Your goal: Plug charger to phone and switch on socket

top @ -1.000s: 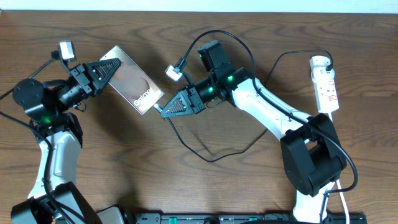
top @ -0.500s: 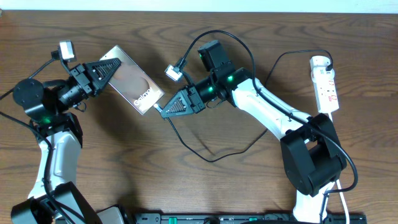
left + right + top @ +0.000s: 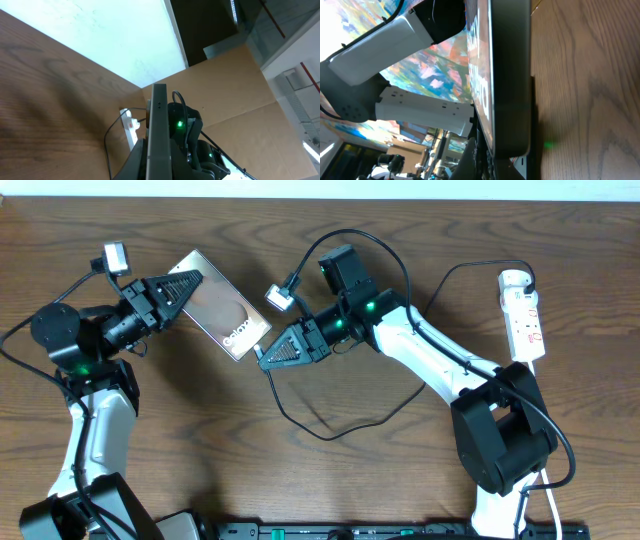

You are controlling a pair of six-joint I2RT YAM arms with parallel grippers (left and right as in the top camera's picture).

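**Operator:** Where's the phone?

**Spotter:** Your phone (image 3: 222, 302) sits slantwise left of centre over the table (image 3: 200, 470), broad brown side up, with a round darker patch on it. Your left gripper (image 3: 186, 284) is clamped on its upper-left end. From that wrist you see the slab edge-on between the jaws. It is held up well clear of the wood.

**Operator:** Anything I can read?

**Spotter:** One word. The lettering (image 3: 241, 336) says "Galaxy" in white, near the end that faces your right gripper (image 3: 266, 359). From the right wrist the same letters run sideways, too steeply for you to read. On the socket (image 3: 524, 315) you get only small red marks (image 3: 536, 328); any print there is too small to make out.

**Operator:** And the charger?

**Spotter:** The free end of the charger (image 3: 335, 437) runs into the tips of your right gripper. That gripper is closed tight on it, just beside the phone's lower-right corner. The connector's light tip sticks out past the jaws, but you can't tell whether it touches the phone. From the tips the cable loops toward the near edge, swings right and passes under your right arm (image 3: 430, 355). Beyond the arm, a black line arcs over to the socket's far, rounded end.

**Operator:** Where's the socket?

**Spotter:** It lies at the far right, lengthwise along the table's depth. It is well apart from both your grippers.
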